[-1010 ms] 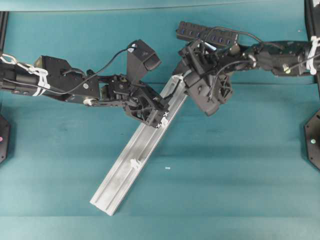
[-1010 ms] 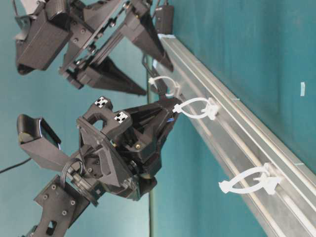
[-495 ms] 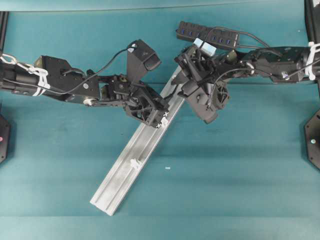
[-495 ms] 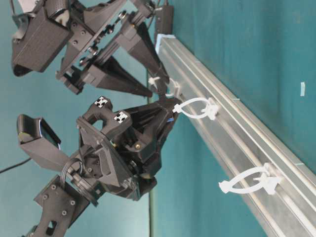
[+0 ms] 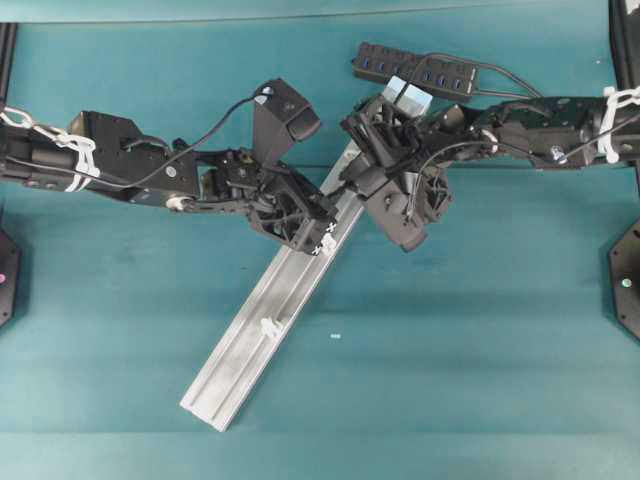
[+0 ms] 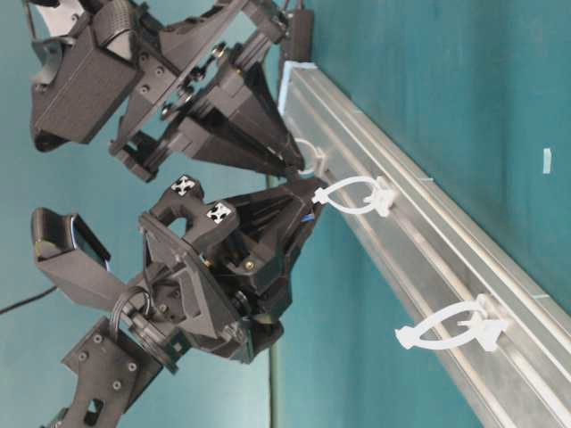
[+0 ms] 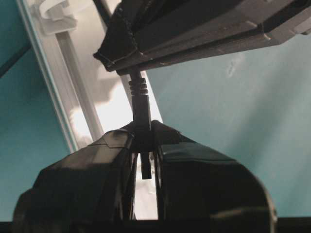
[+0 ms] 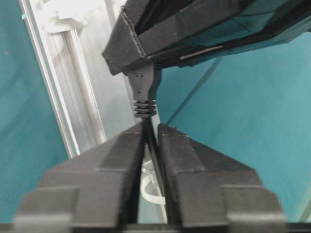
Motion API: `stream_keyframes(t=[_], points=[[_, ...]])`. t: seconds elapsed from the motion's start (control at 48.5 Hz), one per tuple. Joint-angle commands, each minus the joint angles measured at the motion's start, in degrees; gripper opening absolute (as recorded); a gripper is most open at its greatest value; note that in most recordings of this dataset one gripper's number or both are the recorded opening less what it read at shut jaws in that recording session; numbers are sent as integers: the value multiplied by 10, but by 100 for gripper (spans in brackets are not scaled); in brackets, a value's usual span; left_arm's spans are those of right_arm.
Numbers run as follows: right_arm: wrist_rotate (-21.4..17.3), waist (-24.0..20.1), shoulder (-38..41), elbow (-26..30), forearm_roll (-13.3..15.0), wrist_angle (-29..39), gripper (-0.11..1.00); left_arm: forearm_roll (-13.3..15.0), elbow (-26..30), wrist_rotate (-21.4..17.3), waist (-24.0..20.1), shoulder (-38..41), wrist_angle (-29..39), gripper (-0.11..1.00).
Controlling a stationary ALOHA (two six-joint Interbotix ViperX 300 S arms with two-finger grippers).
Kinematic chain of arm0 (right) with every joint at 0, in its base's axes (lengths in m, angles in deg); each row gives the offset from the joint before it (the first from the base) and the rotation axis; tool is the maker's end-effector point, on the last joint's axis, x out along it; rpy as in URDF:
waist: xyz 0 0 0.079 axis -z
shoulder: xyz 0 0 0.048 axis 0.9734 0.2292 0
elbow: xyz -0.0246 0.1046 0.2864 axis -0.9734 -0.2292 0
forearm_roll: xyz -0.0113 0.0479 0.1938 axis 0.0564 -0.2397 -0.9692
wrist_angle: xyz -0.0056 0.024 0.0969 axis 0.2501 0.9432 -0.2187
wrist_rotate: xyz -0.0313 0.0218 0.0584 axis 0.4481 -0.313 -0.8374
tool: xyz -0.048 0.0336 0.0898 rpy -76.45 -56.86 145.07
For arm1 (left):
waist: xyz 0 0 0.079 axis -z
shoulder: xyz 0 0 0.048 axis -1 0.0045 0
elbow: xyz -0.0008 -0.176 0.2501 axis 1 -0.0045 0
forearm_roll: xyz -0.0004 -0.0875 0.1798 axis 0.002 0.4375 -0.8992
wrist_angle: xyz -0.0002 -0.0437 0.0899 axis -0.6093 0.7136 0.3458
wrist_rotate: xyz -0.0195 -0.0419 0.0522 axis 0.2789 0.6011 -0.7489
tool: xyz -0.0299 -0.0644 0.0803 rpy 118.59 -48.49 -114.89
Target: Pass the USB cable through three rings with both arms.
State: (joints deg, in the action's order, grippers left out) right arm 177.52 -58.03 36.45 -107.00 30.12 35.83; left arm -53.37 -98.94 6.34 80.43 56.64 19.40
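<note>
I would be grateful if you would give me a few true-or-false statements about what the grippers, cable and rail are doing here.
1. The left gripper is shut on the cable. True.
2. The right gripper is wide open, clear of the cable. False: it is closed on the cable, close to the left gripper.
3. The rail runs diagonally in the overhead view. True.
4. The cable passes through the ring nearest the rail's lower end. False: that ring is empty.

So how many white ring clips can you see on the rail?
3: the first ring behind the grippers, the middle ring beside it, the last ring further down the rail.
</note>
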Motion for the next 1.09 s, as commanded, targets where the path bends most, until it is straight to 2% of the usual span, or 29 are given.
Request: stream_keyframes(t=[0.0, 0.412, 0.515, 0.68, 0.783, 0.825, 1.072], points=[[-3, -3, -1, 6, -1, -7, 11, -1, 3, -1, 2, -14, -4, 7], [-4, -3, 1, 10, -1, -13, 11, -1, 2, -1, -4, -14, -12, 10], [-4, -1, 2, 12, -1, -13, 11, -1, 2, -1, -4, -14, -16, 26], [-4, 1, 4, 9, 11, -9, 11, -1, 0, -1, -3, -16, -12, 74], [-4, 0, 6, 8, 24, -1, 11, -1, -6, -1, -3, -25, -6, 95], [-4, 0, 8, 8, 29, 3, 11, -1, -11, -1, -3, -33, -2, 98], [-4, 1, 18, 7, 52, 13, 11, -1, -50, -6, -1, -105, 12, 96]])
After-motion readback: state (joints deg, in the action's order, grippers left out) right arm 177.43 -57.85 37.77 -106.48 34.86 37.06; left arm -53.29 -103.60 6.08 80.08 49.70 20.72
